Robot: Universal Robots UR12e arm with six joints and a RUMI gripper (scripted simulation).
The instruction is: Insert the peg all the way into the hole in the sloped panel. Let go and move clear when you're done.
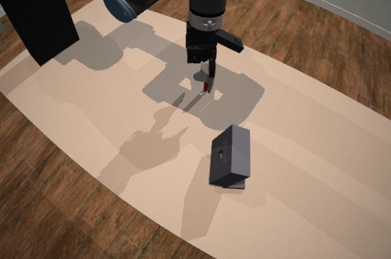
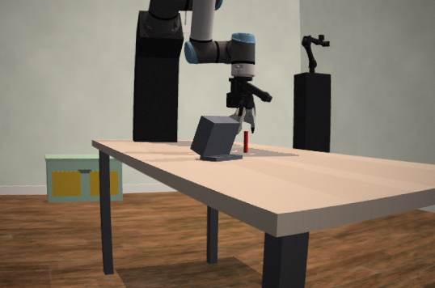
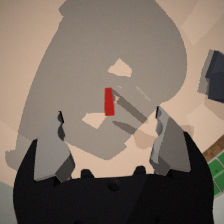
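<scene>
A small red peg (image 1: 206, 87) (image 2: 246, 141) (image 3: 108, 101) stands upright on the table (image 1: 309, 183) (image 2: 323, 188). My gripper (image 1: 205, 82) (image 2: 247, 128) (image 3: 109, 109) is open and hangs just above the peg, with one finger on either side of it and nothing held. The dark grey block with the sloped panel (image 1: 230, 156) (image 2: 214, 137) stands nearer the table's front; it also shows at the right edge of the wrist view (image 3: 215, 75). Its small hole (image 1: 220, 154) faces up and to the left. The panel is apart from the peg and the gripper.
The arm's black pedestal (image 1: 33, 9) (image 2: 155, 82) stands behind the table's far corner. A second black pedestal (image 2: 311, 111) with a small arm stands at the back right. A green cabinet (image 2: 82, 177) is on the floor at the left.
</scene>
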